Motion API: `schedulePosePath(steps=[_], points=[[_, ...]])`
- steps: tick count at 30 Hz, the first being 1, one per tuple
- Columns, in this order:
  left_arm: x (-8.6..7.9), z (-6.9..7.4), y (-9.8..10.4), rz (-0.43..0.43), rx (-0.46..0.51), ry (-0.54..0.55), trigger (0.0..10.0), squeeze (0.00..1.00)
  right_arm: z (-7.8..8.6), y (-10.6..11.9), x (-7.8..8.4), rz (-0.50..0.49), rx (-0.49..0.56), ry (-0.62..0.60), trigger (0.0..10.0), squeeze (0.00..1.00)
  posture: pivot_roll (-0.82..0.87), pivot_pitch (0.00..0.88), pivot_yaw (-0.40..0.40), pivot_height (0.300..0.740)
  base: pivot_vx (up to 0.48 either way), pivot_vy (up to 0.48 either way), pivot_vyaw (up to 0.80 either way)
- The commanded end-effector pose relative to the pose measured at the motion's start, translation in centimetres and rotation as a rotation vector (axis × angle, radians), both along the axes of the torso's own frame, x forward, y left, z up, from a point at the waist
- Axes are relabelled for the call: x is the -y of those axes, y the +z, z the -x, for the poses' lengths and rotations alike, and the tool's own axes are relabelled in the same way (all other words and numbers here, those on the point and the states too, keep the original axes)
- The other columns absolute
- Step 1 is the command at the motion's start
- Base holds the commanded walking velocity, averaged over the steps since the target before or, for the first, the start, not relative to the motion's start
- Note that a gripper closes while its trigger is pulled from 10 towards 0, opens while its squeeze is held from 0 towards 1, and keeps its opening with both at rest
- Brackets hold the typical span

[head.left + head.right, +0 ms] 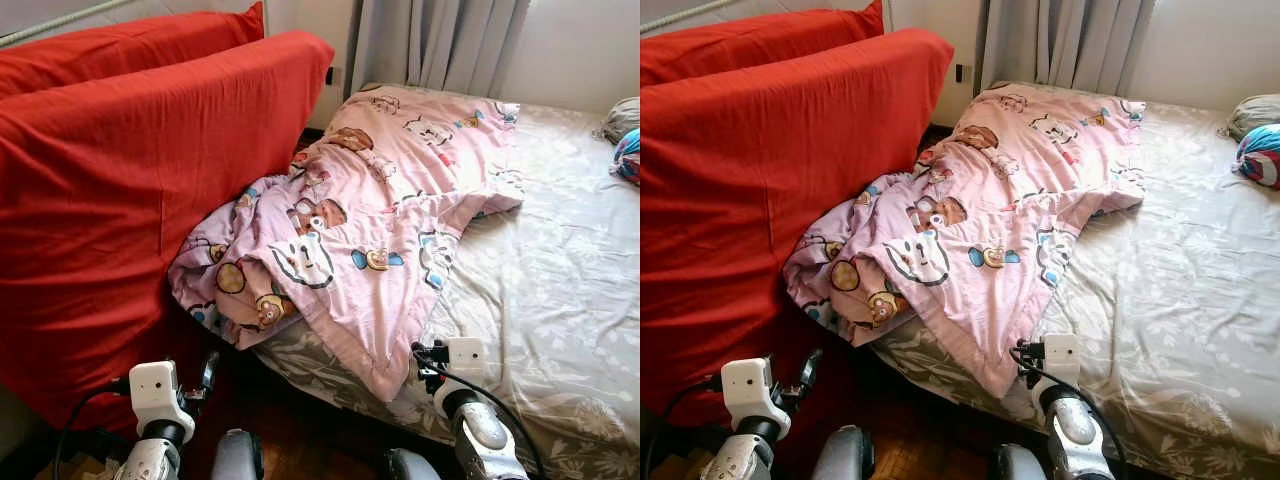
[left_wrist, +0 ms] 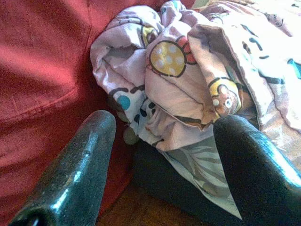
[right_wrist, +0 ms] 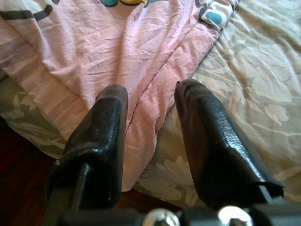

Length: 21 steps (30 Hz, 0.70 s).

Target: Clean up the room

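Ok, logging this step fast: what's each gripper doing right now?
Left gripper: open, holding nothing, facing the bunched end of the pink duvet.
Right gripper: open, holding nothing, over the duvet's corner at the bed edge.

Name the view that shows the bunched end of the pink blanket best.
The left wrist view: the pink blanket's crumpled folds lie close ahead of the open left gripper, beside the red mattress. Both eye views show the whole blanket lying rumpled on the bed. The right wrist view shows its flat corner between the open right gripper.
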State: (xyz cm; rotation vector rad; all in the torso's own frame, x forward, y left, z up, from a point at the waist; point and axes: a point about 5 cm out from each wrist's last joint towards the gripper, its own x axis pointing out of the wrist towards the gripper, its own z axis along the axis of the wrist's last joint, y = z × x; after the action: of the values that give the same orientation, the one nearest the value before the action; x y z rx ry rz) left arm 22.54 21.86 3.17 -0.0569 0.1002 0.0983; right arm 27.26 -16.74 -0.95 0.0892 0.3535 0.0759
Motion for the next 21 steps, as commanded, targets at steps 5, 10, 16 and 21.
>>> schedulePosePath(steps=[5, 10, 16, 21], points=[[0.11, 0.16, 0.17, -0.005, -0.010, -0.010, 10.0, 0.00, 0.07, -0.23, -0.22, -0.006, -0.023, 0.020, 10.0, 0.00, 0.07, 0.091, -0.041, 0.606, 0.195, 0.000, 0.00], [0.09, 0.19, 0.19, -0.006, -0.014, -0.012, 10.0, 0.00, 0.25, -0.47, -0.43, -0.009, -0.038, 0.034, 10.0, 0.00, 0.07, 0.092, -0.042, 0.606, 0.273, 0.000, 0.00], [-0.10, 0.22, -0.06, -0.005, -0.024, -0.011, 10.0, 0.00, 0.34, -0.63, -0.62, -0.009, -0.054, 0.051, 10.0, 0.00, 0.07, 0.089, -0.044, 0.606, 0.291, 0.000, 0.00], [-0.12, 0.16, -0.20, -0.003, -0.029, -0.012, 10.0, 0.00, 0.32, -0.66, -0.62, -0.009, -0.059, 0.057, 10.0, 0.00, 0.07, 0.088, -0.045, 0.606, 0.307, 0.000, 0.00]])
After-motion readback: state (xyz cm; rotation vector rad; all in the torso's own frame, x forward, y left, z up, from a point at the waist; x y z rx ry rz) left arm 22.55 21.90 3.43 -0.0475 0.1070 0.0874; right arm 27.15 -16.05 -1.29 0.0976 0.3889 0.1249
